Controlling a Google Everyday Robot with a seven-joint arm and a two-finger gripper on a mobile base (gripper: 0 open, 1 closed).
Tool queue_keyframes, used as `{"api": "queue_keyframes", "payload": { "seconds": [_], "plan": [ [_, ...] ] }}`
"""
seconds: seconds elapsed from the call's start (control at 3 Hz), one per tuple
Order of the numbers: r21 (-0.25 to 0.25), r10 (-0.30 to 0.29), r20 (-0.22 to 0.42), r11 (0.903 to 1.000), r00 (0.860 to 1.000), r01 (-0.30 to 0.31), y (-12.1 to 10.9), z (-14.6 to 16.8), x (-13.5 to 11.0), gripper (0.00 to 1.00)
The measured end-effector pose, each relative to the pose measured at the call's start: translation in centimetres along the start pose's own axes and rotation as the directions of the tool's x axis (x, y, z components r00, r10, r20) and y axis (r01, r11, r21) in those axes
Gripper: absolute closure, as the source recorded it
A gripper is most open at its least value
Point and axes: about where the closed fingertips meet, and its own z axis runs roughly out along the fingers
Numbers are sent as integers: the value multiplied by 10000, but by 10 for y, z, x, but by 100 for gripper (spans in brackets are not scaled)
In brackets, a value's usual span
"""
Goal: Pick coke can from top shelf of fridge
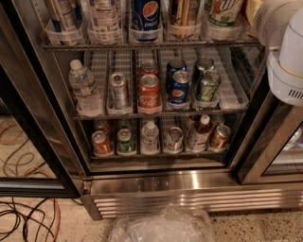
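Observation:
The fridge [156, 182] stands open in front of me. The top shelf [118, 46] with clear plastic tubs runs along the top of the view; it holds a Pepsi bottle [145, 14] and other drinks, and no red can shows in it. A red coke can [149, 92] with white script stands on the ribbed rack below, with a second red can [148, 68] behind it. My gripper is out of view; only a white arm segment [284, 47] shows at the upper right, in front of the shelf's right end.
A water bottle [84, 87], a silver can [118, 90], blue Pepsi cans [179, 90] and a green can [207, 86] flank the red can. The bottom rack holds more cans and bottles. A crumpled plastic bag [161, 227] and cables [23, 217] lie on the floor.

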Motion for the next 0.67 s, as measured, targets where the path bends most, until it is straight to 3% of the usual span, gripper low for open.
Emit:
{"api": "queue_keyframes", "payload": {
  "seconds": [0.33,0.67],
  "plan": [
    [-408,296,321,9988,9990,-283,0,-6,-22,100],
    [-1167,716,537,9910,9960,-650,-1,-23,-47,100]
  ]
}}
